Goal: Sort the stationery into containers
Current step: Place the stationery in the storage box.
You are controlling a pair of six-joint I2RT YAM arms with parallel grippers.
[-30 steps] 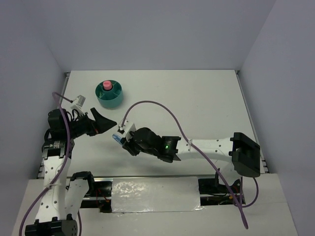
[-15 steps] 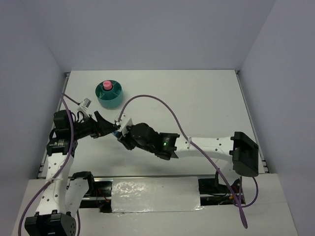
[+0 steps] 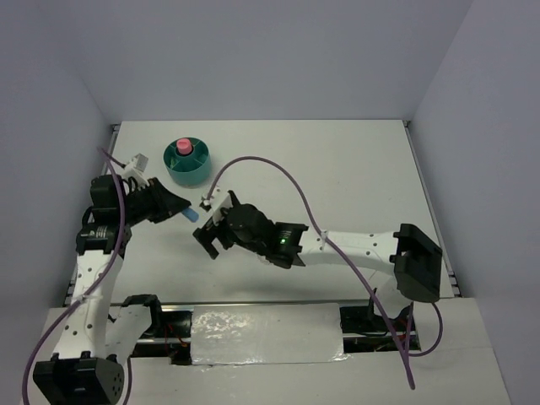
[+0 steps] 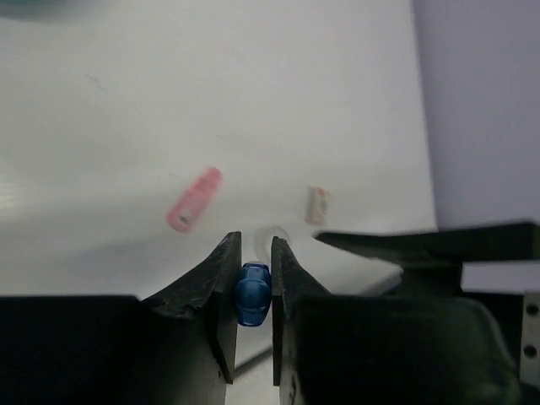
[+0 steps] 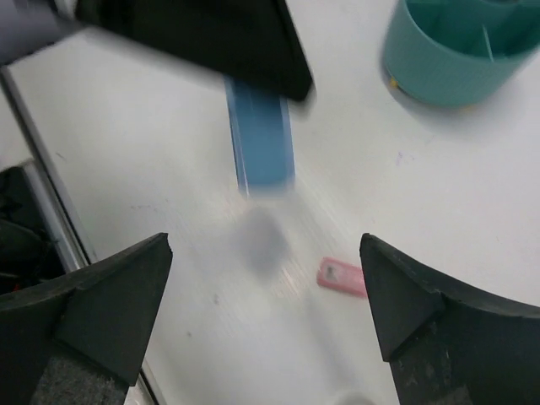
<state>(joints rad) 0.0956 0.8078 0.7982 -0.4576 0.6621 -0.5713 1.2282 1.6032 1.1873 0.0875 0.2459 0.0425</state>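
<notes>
Light-blue stubby stick (image 4: 252,293) sits clamped between the shut fingers of the left gripper (image 3: 181,209), its tip poking out toward 4 o'clock in the top view. The right gripper (image 5: 266,253) stands wide apart just beside that tip, holding nothing. At 12 o'clock from the left gripper rests the teal organiser (image 3: 191,175), a pink stick (image 3: 182,147) in its central well. Another small pink piece (image 4: 193,199) lies on the white table (image 3: 337,169).

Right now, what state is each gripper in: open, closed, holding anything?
Left gripper: closed on the light-blue stick.
Right gripper: open, holding nothing.
</notes>
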